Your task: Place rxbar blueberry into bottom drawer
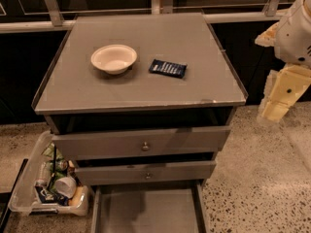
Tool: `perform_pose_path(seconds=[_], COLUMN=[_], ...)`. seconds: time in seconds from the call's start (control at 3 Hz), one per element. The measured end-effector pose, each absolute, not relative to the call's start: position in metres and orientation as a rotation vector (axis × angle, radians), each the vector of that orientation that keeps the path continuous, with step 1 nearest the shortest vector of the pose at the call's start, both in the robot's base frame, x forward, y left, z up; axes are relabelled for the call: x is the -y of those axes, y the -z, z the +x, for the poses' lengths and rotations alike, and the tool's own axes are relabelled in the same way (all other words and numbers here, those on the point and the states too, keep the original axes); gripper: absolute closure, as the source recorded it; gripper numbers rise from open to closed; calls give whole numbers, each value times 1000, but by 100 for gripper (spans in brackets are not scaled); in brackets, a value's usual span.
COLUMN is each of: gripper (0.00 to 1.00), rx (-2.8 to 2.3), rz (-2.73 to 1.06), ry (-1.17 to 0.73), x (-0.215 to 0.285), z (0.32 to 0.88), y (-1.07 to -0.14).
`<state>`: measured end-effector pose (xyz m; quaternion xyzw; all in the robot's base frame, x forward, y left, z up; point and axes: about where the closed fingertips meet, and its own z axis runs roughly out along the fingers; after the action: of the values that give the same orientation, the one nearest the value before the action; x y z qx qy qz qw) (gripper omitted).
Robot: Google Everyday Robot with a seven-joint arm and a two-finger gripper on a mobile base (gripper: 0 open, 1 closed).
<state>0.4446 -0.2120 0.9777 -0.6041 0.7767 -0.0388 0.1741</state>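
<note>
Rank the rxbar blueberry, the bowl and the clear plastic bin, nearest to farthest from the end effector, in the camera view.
From the end effector at the right edge:
1. rxbar blueberry, middle of the cabinet top.
2. bowl, cabinet top, further left.
3. clear plastic bin, floor, far left.

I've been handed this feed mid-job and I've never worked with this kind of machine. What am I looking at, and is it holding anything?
There is one camera, looking down on a grey cabinet; where it is mounted is not on record. The cream and white shape at the right edge is the robot's right arm. Its hand hangs beside the cabinet, to the right of the top, with nothing visible in it. On the cabinet top sit a cream bowl and, to its right and not touching it, the rxbar blueberry, a dark blue wrapper. Below two upper drawers with knobs, the bottom drawer is pulled open. A clear bin of clutter stands on the floor at the left.
</note>
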Motion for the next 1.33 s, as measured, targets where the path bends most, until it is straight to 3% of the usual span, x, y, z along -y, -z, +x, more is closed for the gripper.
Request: perform_pose_path(seconds=[1.0, 1.33], gripper=[0, 0], rx=[-1898, -1898], rz=[-1482, -1482], ry=[-199, -199], x=[185, 185], z=[526, 526], y=[-982, -982])
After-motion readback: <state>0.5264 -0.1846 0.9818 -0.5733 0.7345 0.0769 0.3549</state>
